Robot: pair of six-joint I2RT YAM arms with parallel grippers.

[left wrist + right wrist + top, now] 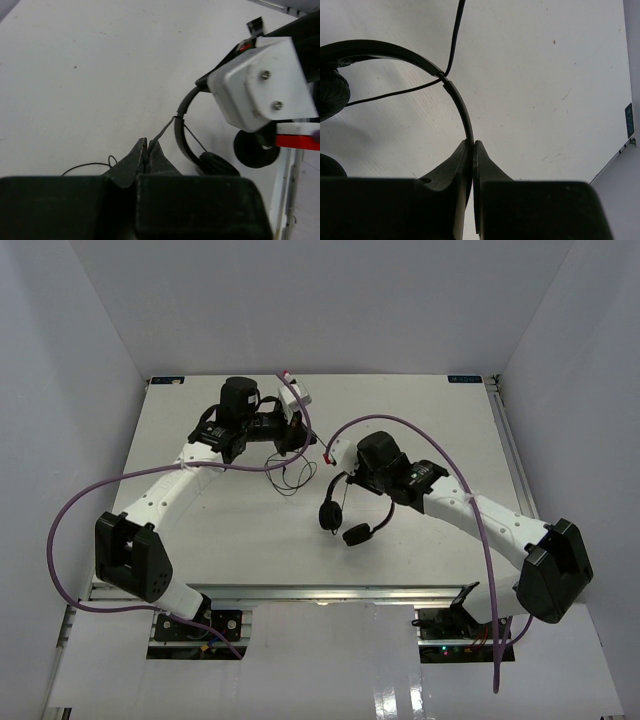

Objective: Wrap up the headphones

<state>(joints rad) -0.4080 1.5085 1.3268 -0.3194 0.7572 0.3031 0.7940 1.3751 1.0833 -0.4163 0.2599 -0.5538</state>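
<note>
The black headphones hang above the table's middle, both earcups pointing down. My right gripper is shut on their thin headband, which runs up out of the jaws; both earcups show at the left edge. The thin cord meets the headband partway along it, and a second strand runs off to the left. My left gripper is shut on the cord, which stretches taut to the headband. Loose loops of cord lie on the table below the left gripper.
The white tabletop has raised rails along its right and near edges. Thick purple robot cables arc over both arms. The right arm's white wrist block hangs close in front of the left gripper.
</note>
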